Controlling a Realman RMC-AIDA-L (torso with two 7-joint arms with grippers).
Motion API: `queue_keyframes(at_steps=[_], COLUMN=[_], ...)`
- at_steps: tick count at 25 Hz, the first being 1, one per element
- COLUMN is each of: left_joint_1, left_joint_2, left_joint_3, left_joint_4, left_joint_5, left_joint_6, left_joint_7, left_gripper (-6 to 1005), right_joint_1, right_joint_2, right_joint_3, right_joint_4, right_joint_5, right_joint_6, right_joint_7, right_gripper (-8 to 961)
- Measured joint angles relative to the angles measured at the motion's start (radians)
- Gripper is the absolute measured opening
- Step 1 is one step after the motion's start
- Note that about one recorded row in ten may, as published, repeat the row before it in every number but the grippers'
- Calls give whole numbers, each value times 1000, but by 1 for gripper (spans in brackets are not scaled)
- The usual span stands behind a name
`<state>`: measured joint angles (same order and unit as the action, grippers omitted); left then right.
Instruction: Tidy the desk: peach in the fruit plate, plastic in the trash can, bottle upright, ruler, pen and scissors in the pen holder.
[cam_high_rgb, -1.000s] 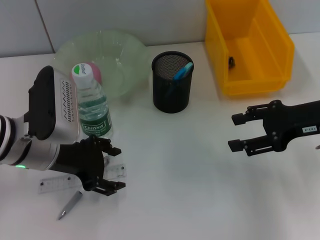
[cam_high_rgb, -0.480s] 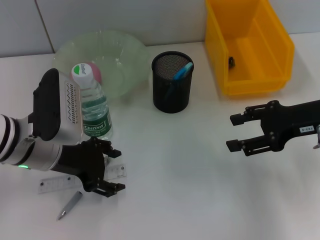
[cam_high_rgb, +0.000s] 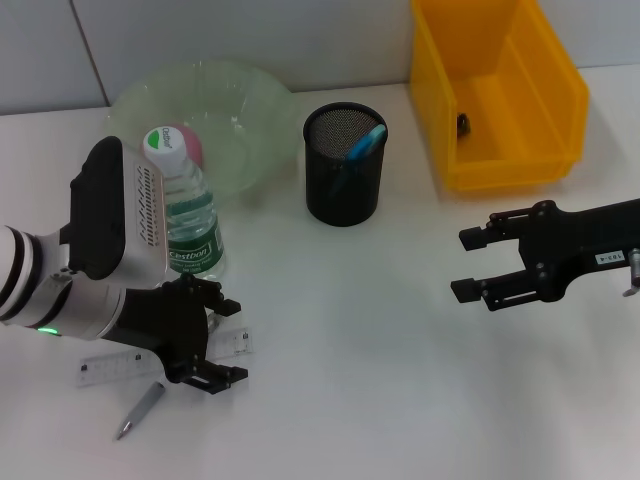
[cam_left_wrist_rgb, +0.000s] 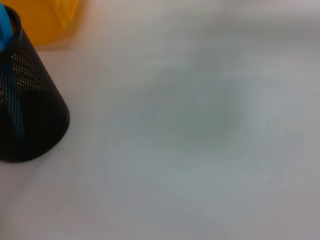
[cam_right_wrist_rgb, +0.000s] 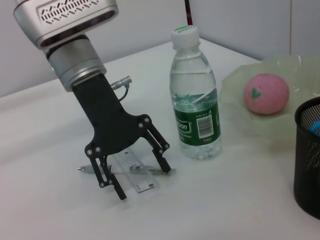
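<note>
The clear ruler (cam_high_rgb: 105, 367) lies flat at the front left of the desk, and my left gripper (cam_high_rgb: 233, 340) stands open over its right end, one finger on each side (cam_right_wrist_rgb: 144, 182). The grey pen (cam_high_rgb: 140, 408) lies just in front of the ruler. Behind the gripper the bottle (cam_high_rgb: 187, 220) stands upright. A pink peach (cam_high_rgb: 186, 146) sits in the green fruit plate (cam_high_rgb: 240, 110). The black mesh pen holder (cam_high_rgb: 345, 170) holds a blue-handled item. My right gripper (cam_high_rgb: 472, 266) hovers open at the right. I cannot make out scissors or plastic.
The yellow bin (cam_high_rgb: 540, 100) stands at the back right with a small dark object (cam_high_rgb: 462, 122) inside. White desk surface stretches between the two grippers. A grey wall runs along the back edge.
My left arm has tipped slightly and its gripper has sunk a little closer to the ruler. The right gripper has drifted a touch to the left.
</note>
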<state>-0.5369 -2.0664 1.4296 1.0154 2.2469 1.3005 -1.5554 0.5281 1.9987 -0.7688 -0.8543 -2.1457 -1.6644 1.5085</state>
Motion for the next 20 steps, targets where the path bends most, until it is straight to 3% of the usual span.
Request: queue_keyframes(at_steps=[20], left_joint_1=[-19], left_joint_2=[-2], left_joint_3=[3], left_joint_4=[-13], left_joint_5=[14], left_joint_6=[6], left_joint_7=[9], left_gripper=[797], right_joint_1=[20], right_joint_2=[0], right_joint_3=[0], right_joint_4=[25], right_joint_5=[-24], right_joint_6=[16], right_joint_7=[-1], right_gripper=[753])
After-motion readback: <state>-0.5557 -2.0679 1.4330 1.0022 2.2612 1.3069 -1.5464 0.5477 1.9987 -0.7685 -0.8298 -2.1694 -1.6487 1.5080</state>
